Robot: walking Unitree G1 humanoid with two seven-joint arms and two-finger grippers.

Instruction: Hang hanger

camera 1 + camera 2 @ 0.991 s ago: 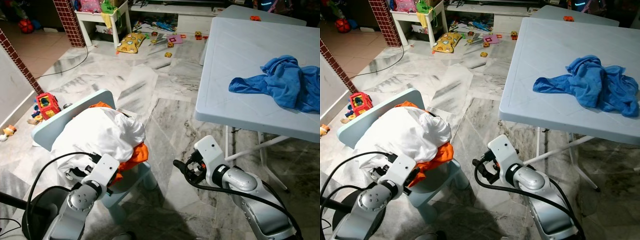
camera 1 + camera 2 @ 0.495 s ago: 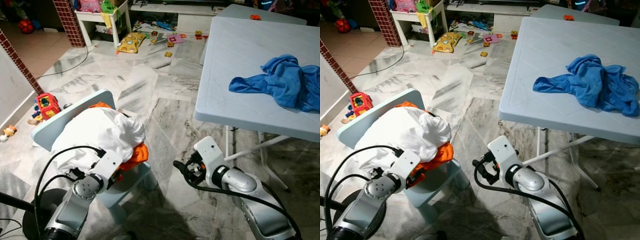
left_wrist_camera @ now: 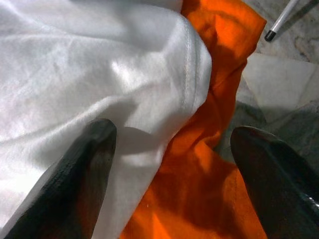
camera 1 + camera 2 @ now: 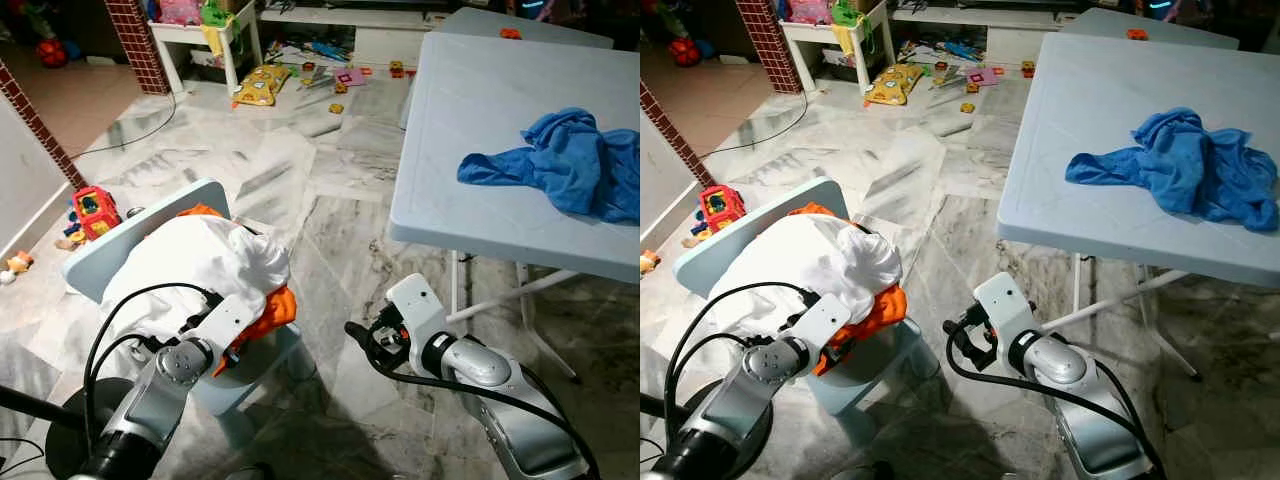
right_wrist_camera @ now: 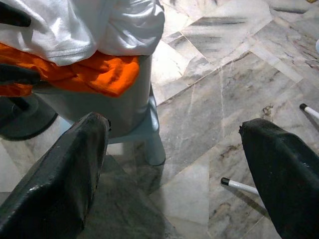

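Step in hand: judged an early search and reach; the left gripper (image 3: pixel 164 149) was at the laundry pile on the small chair (image 4: pixel 130 240), at about 8 o'clock in the head views.
Hanger: none could be made out anywhere, nor any rail or hook to hang it on; possibly buried under the clothes, which cannot be confirmed.
Left fingers: spread wide, one over the white garment (image 3: pixel 75 74), the other beside the orange garment (image 3: pixel 214 99), pinching nothing.
Right gripper (image 5: pixel 174 164): held low over the marble floor (image 4: pixel 330 170) at about 5 o'clock, aimed toward the chair, fingers spread and empty.
Chair contents: white garment heaped on top, orange garment beneath it, spilling over the rim of a grey bucket on the seat.
Folding table (image 4: pixel 480 120): at 2 o'clock, carrying a crumpled blue cloth (image 4: pixel 570 160).
Next move: judged to require parting or lifting the white garment to look for a hanger before any grasp.
Risk: loose cloth may drag out of the bucket.
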